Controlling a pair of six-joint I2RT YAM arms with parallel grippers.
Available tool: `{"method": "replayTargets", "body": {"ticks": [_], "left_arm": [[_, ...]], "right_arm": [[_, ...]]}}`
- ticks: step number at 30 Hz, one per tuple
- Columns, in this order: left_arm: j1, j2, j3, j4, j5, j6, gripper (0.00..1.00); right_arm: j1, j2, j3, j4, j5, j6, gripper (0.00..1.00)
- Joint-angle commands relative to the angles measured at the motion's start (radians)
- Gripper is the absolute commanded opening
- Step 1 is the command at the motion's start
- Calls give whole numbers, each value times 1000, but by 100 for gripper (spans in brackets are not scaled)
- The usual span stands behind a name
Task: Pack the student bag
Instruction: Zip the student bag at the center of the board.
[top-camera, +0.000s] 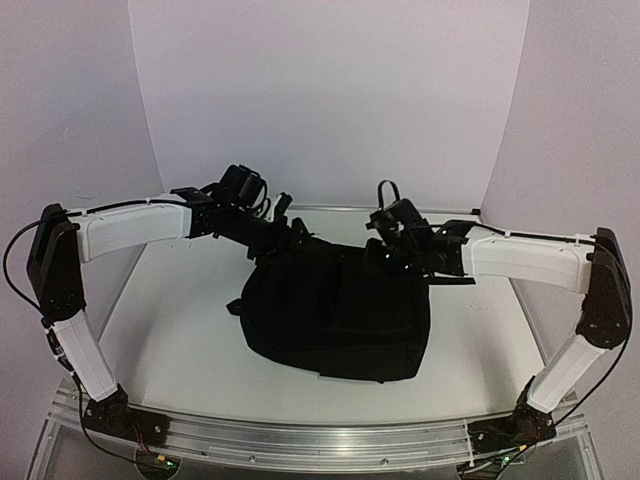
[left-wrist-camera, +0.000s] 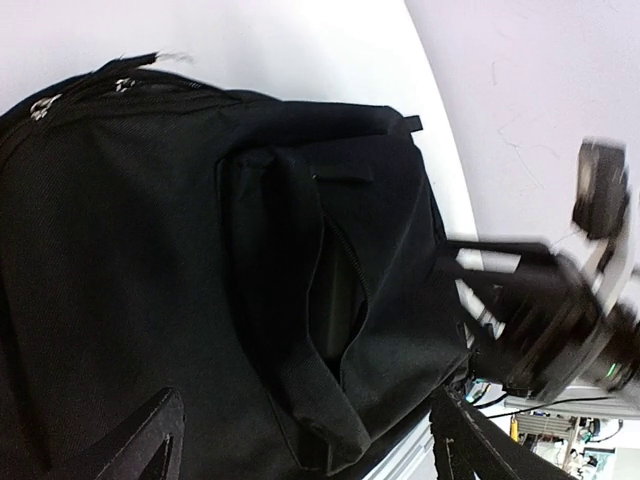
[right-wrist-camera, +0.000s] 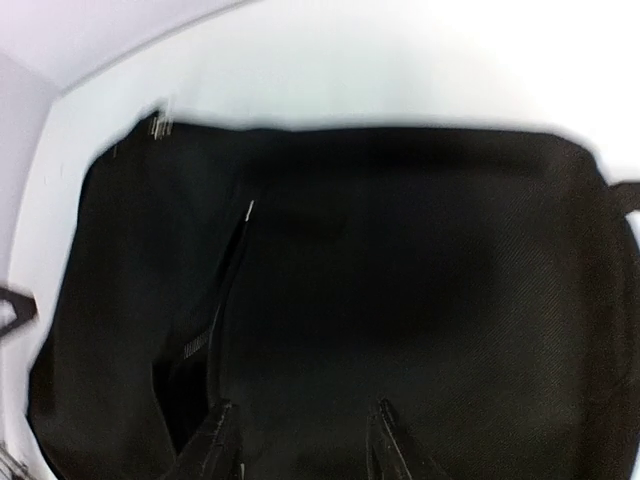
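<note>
The student bag (top-camera: 335, 315) is a large black backpack lying flat in the middle of the white table (top-camera: 180, 320). My left gripper (top-camera: 290, 228) hovers at its back left corner. In the left wrist view, the left gripper (left-wrist-camera: 310, 445) is open wide above the bag (left-wrist-camera: 150, 250), near a gaping front pocket (left-wrist-camera: 335, 300). My right gripper (top-camera: 388, 255) is over the bag's back right edge. Seen from the right wrist, the right gripper (right-wrist-camera: 300, 440) has its jaws apart over the dark fabric (right-wrist-camera: 420, 270), nothing between them, beside a zip opening (right-wrist-camera: 195, 350).
White backdrop walls (top-camera: 330, 90) close off the back and sides. An aluminium rail (top-camera: 300, 440) runs along the near edge by the arm bases. The right arm (left-wrist-camera: 560, 320) shows blurred at the right of the left wrist view.
</note>
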Motion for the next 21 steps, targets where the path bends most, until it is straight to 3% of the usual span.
{"method": "replayTargets", "body": {"ticks": [1, 5, 8, 17, 21], "left_arm": [[2, 61, 91, 30, 54, 33, 85], [0, 100, 107, 39, 61, 33, 85], [-5, 125, 110, 41, 66, 30, 79], [-32, 183, 113, 57, 99, 14, 77], [-36, 198, 109, 66, 110, 8, 64]], "right_arm": [[-129, -25, 79, 7, -97, -106, 41], [-207, 43, 143, 7, -174, -161, 43], [-242, 103, 185, 10, -249, -183, 42], [-251, 227, 268, 11, -372, -210, 40], [-251, 252, 260, 37, -430, -193, 40]]}}
